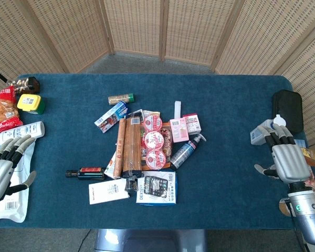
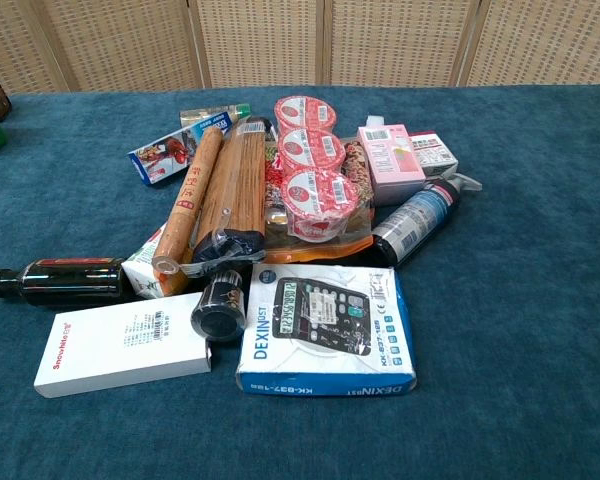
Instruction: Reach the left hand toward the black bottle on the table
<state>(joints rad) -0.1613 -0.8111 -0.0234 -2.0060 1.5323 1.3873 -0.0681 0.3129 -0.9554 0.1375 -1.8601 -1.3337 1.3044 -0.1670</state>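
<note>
The black bottle (image 1: 86,172) lies on its side on the blue table, left of the central pile, cap pointing left; it carries a dark red label. The chest view shows the same black bottle (image 2: 55,280) at the left edge, above a white box. My left hand (image 1: 5,167) hovers at the table's left edge, fingers apart and empty, well to the left of the bottle. My right hand (image 1: 286,157) stays at the right edge, fingers extended, holding nothing. Neither hand appears in the chest view.
A pile fills the middle: calculator box (image 1: 156,188), white box (image 1: 108,192), brown rolls (image 1: 129,144), red-lidded cups (image 1: 153,139), spray bottle (image 1: 186,151). A white bottle (image 1: 18,131), snack bag (image 1: 4,110) and yellow tub (image 1: 31,103) sit near the left hand. A black case (image 1: 287,109) lies far right.
</note>
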